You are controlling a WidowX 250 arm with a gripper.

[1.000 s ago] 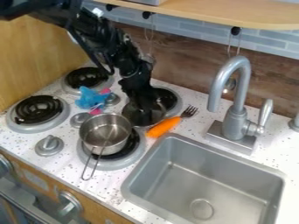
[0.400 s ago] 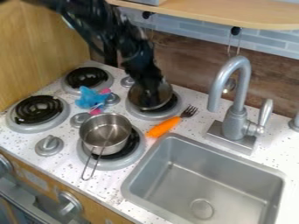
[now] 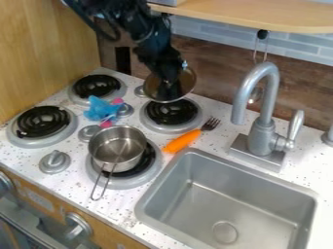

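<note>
The gripper (image 3: 170, 91) hangs over the back right burner (image 3: 172, 115), shut on a round metal lid or pan (image 3: 186, 82). That round piece is tilted and held up off the stove, above the burner's back edge; the gripper covers part of it. In front, a small steel saucepan (image 3: 117, 150) stands on the front right burner, its wire handle pointing toward the counter's front edge. A blue and pink soft toy (image 3: 101, 108) lies among the burners, left of the gripper. Right of the stove lies a fork with an orange handle (image 3: 183, 141).
A steel sink (image 3: 228, 204) takes up the lower right, with a grey faucet (image 3: 262, 131) behind it. Two black coil burners (image 3: 43, 121) are at the left. A wooden shelf (image 3: 260, 15) runs above the tiled back wall.
The gripper has risen and moved toward the back wall, lifting the round metal piece off the back right burner, whose coil is now exposed. The saucepan, toy and fork have stayed put.
</note>
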